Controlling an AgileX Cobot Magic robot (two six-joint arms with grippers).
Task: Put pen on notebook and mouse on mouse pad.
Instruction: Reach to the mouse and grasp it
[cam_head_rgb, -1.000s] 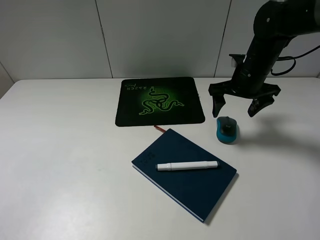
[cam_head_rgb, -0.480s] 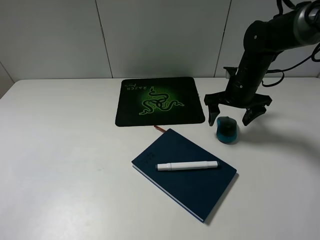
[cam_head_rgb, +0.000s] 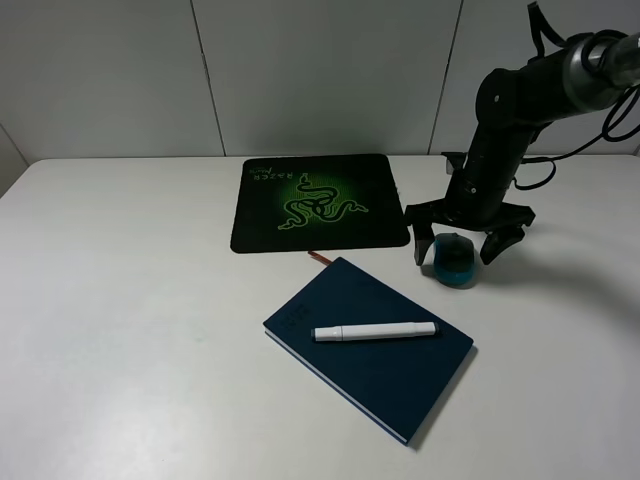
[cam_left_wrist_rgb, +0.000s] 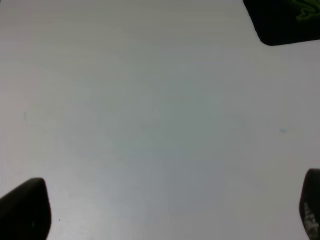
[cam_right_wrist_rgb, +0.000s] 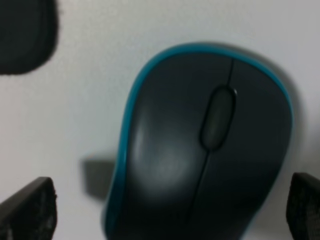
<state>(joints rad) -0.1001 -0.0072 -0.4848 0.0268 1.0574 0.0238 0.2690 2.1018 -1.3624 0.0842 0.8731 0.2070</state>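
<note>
The left gripper (cam_left_wrist_rgb: 167, 207) cannot be seen from the high camera, so I cannot tell where it is from the notebook (cam_head_rgb: 390, 380). Its own camera shows its two dark fingertips (cam_left_wrist_rgb: 22, 207) far apart with nothing between them. It looks down on bare white table (cam_left_wrist_rgb: 150, 115) and one corner of the mouse pad (cam_left_wrist_rgb: 285, 20).

The notebook lies flat on the table, turned so one corner points away. The pen (cam_head_rgb: 375, 331) lies across its cover, so that half of the job looks done. The mouse pad (cam_head_rgb: 320, 203) lies just behind the notebook's far corner.

The mouse (cam_head_rgb: 455, 262) sits on the table behind the notebook's right corner, near it but not on the pad. The right gripper (cam_head_rgb: 456, 252) is low over the mouse. Its jaws are apart, one on each side of the mouse, and they do not seem to squeeze it yet.

In the right wrist camera, the mouse (cam_right_wrist_rgb: 200, 145) fills the gap between the two fingertips (cam_right_wrist_rgb: 25, 210). Its long way runs across the line between the jaws, so I think they would close on its long sides. This arm is plainly the nearer one. After the grab, the mouse has to go left and a bit farther back from the notebook to reach the pad.
</note>
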